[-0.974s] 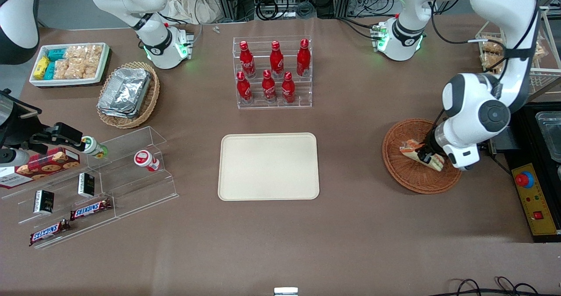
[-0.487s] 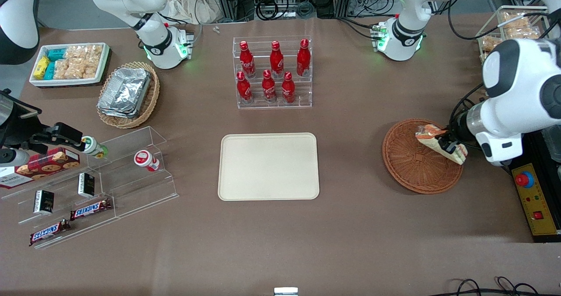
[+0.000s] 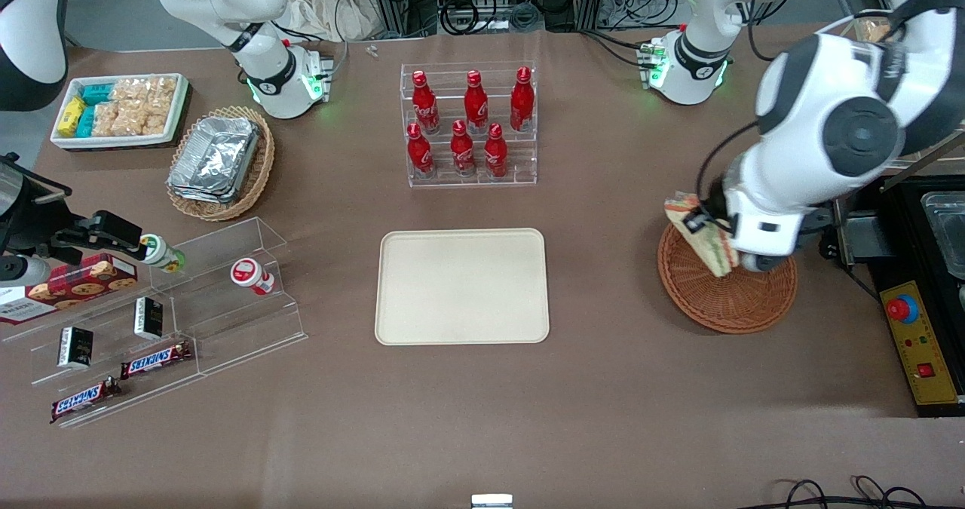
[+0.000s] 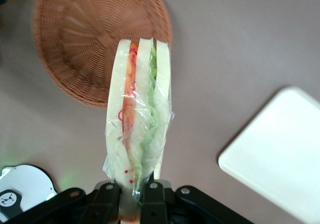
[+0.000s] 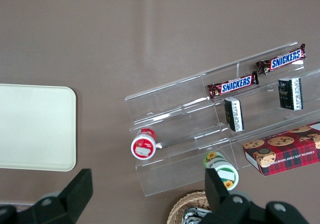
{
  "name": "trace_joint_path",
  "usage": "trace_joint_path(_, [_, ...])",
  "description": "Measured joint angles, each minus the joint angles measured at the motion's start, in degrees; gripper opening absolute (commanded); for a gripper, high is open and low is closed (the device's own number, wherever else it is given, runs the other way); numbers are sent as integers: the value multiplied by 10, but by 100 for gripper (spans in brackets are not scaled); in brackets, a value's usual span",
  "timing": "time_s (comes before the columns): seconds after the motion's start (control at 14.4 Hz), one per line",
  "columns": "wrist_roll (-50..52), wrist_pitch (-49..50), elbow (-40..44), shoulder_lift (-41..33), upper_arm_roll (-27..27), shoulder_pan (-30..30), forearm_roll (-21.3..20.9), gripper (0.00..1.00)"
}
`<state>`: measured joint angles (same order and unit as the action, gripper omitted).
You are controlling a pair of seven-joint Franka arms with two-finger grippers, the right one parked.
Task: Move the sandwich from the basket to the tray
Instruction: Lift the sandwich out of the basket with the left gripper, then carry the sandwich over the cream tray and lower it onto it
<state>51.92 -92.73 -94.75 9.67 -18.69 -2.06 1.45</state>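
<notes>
Front view, gripper [image 3: 705,231] clamping sandwich [image 3: 701,239] above basket [image 3: 727,290]

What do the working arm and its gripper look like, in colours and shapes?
The left arm has glossy white, rounded shells with dark grey round joint caps and black bands. Its round white base glows green and has black cables plugged in. The gripper is black, with two slim black jaws, near the sandwich.
</notes>
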Motion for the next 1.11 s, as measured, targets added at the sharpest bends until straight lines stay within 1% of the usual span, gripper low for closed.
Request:
trace_joint_path(0.28, [-5,-30,9,10,-85,-5,-1,0])
trace_joint_path(0.35, [-7,-47,9,16,-100,-11,-6,0])
trace_joint_path(0.42, [-9,-64,9,26,-108,-24,-19,0])
trace_joint_path(0.63, [-11,-104,10,68,-114,-85,-77,0])
trace_joint_path(0.77, [-11,-127,18,102,-114,-110,-84,0])
trace_joint_path(1.11, [-21,-198,44,188,-126,-124,-96,0])
